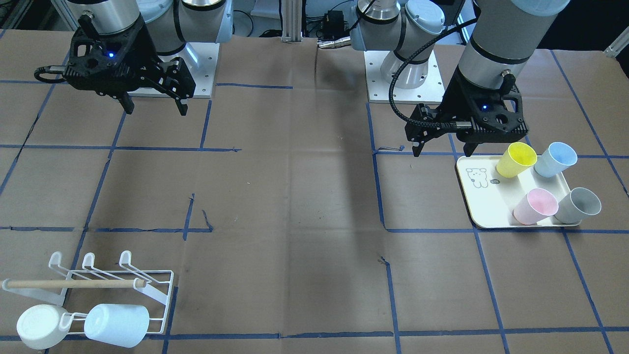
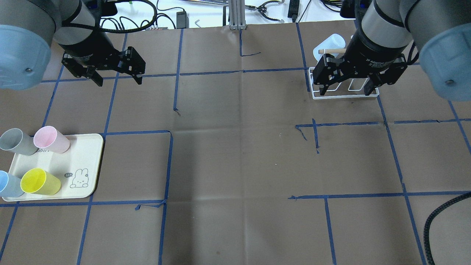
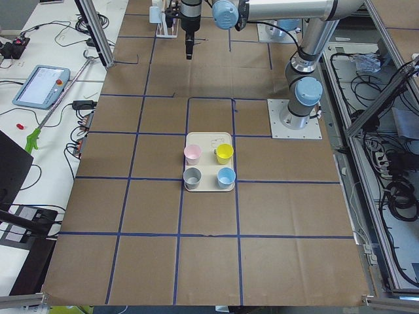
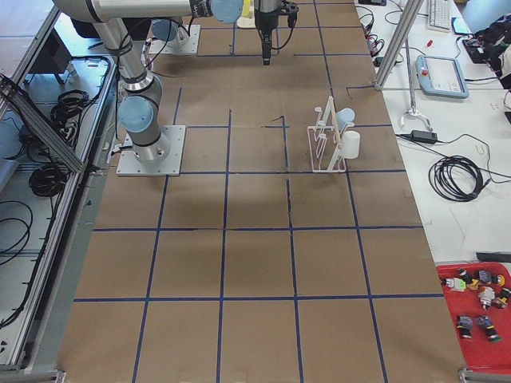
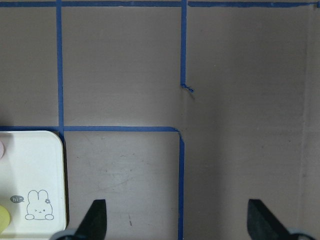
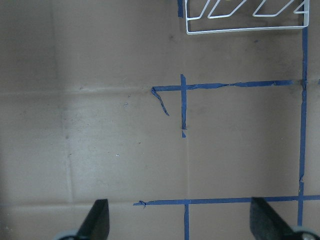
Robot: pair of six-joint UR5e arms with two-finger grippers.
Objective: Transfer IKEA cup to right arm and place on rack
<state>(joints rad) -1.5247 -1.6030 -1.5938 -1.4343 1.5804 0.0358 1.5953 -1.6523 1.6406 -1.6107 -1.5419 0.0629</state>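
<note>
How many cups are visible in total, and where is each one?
6. Four are on the cream tray: yellow cup, blue cup, pink cup, grey cup. Two are on the white rack: white cup, pale blue cup. No others show.

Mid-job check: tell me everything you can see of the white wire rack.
The white wire rack stands on the brown paper-covered table, near its operator-side edge on the robot's right. A light wooden dowel runs lengthwise between its two rows of upturned hooked prongs. The three prongs nearer the robot are bare; a white plastic cup and a pale blue plastic cup hang tilted on the outer row.
</note>
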